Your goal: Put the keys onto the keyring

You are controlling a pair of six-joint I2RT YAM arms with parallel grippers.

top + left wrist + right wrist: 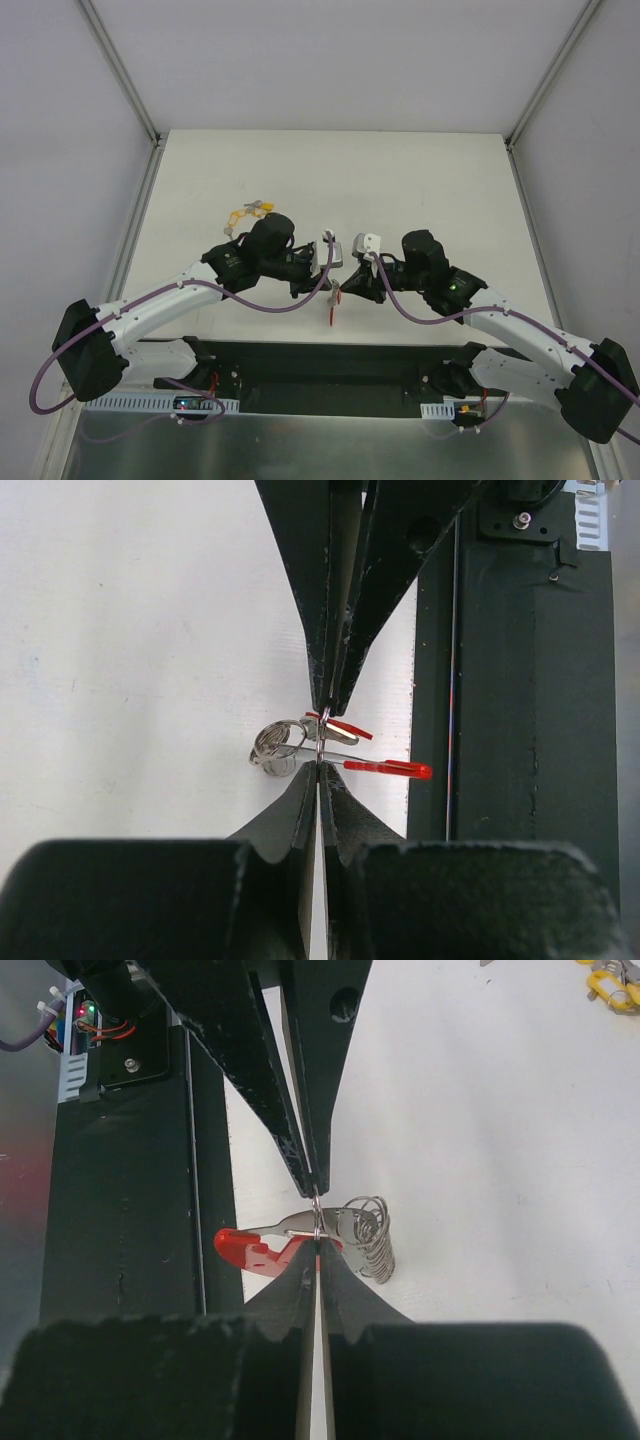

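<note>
My left hand and right hand both clamp the keyring. Keys lie at 10 o'clock.

Nothing readable right now: no words, numbers or brand marks come through in the overhead view or either wrist view. Any print is too small.

Keyring, red plastic crescent with silvery coil, yellow-headed keys lying well apart
</note>
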